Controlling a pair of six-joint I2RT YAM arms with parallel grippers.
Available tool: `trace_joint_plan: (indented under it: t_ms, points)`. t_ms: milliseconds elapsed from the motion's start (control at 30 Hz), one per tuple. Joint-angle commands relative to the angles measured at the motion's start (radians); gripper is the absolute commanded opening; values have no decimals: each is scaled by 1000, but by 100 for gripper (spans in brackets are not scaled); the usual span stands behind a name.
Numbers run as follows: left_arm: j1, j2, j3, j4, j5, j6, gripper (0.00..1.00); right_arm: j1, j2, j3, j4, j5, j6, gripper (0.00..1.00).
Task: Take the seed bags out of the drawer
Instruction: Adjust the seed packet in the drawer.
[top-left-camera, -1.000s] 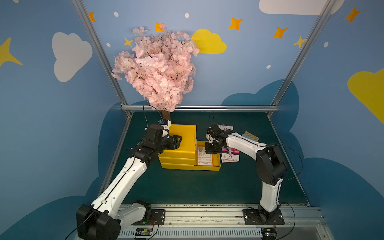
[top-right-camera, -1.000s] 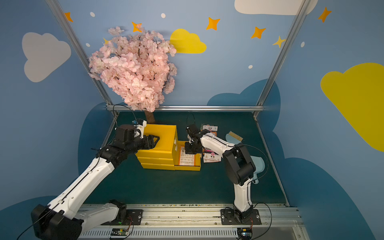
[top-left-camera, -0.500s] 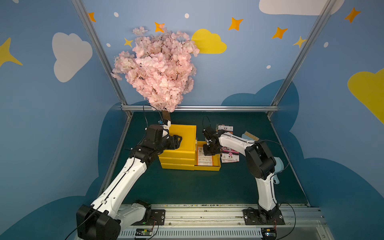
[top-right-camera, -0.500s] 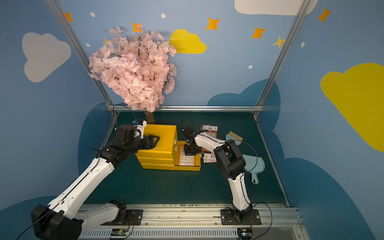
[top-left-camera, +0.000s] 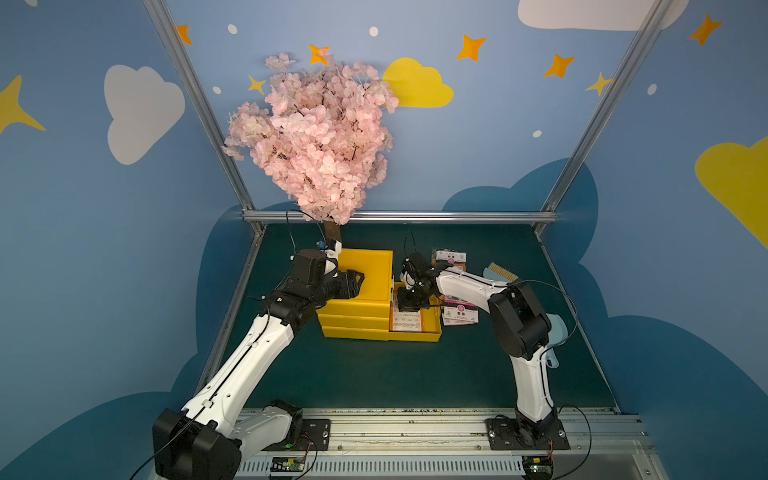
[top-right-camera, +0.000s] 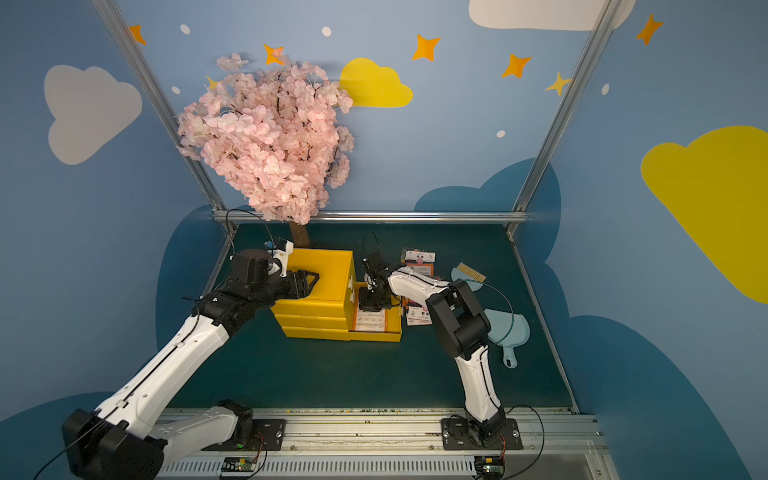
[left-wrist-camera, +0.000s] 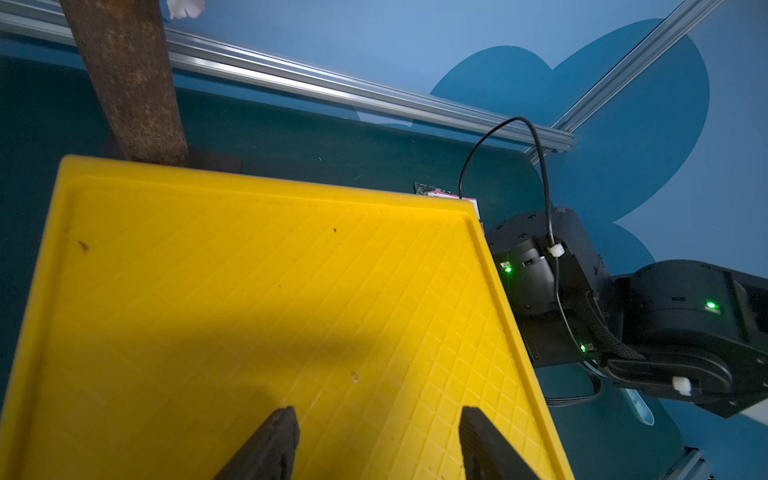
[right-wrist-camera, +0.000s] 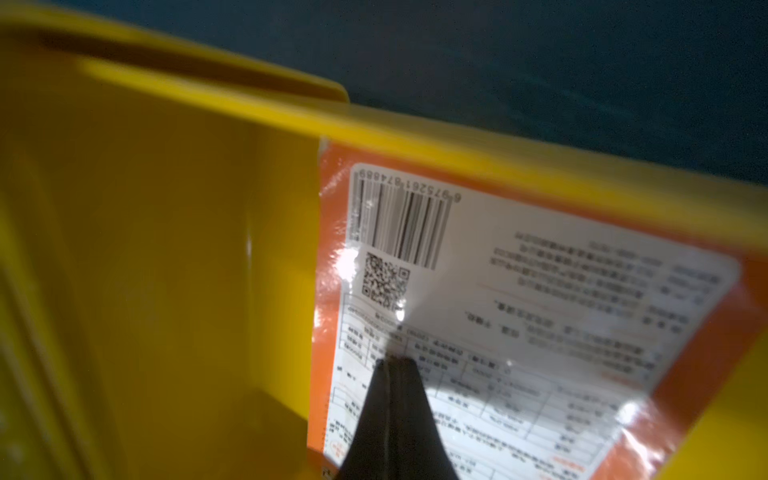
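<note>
Dipping lower than a second ago, the right fingers (right-wrist-camera: 392, 374), pressed together, point into the open yellow plastic drawer (top-left-camera: 415, 336) at a glossy, rectangular, orange-backed seed bag (right-wrist-camera: 540, 311) lying flat inside; the left fingers (left-wrist-camera: 276, 436), unmoved, stand apart over the grid-textured top of the yellow cabinet (left-wrist-camera: 249, 291).

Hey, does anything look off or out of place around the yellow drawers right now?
One thing: the right hand is shut, its tips together over the label of the seed bag lying flat in the open drawer, not around the bag. I see nothing spilled or damaged.
</note>
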Motion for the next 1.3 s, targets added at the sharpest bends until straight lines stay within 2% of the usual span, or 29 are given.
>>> trace_joint_plan:
  t_ms: [0, 100, 267, 433, 633, 967, 1067, 1267]
  points:
    - [-3, 68, -81, -260, 26, -26, 67, -21, -93, -28, -23, 27, 2, 8]
    - [-2, 70, -81, -257, 30, -26, 67, -30, -133, -55, -58, 86, -13, 17]
    - [-2, 70, -81, -252, 36, -27, 67, -34, -154, -74, -102, 168, -24, 37]
    - [-3, 69, -81, -251, 40, -27, 67, -31, -115, -58, -118, 195, -18, 48]
    - [-3, 63, -82, -254, 36, -27, 67, -19, -51, -7, -135, 213, -12, 53]
    - [-2, 62, -82, -253, 36, -28, 67, -5, 26, 63, -173, 237, -13, 55]
    - [-3, 64, -84, -252, 37, -29, 67, 0, 38, 67, -159, 211, -12, 55]
    - [-2, 66, -85, -250, 36, -29, 67, 11, 38, 44, -66, 76, 38, 55]
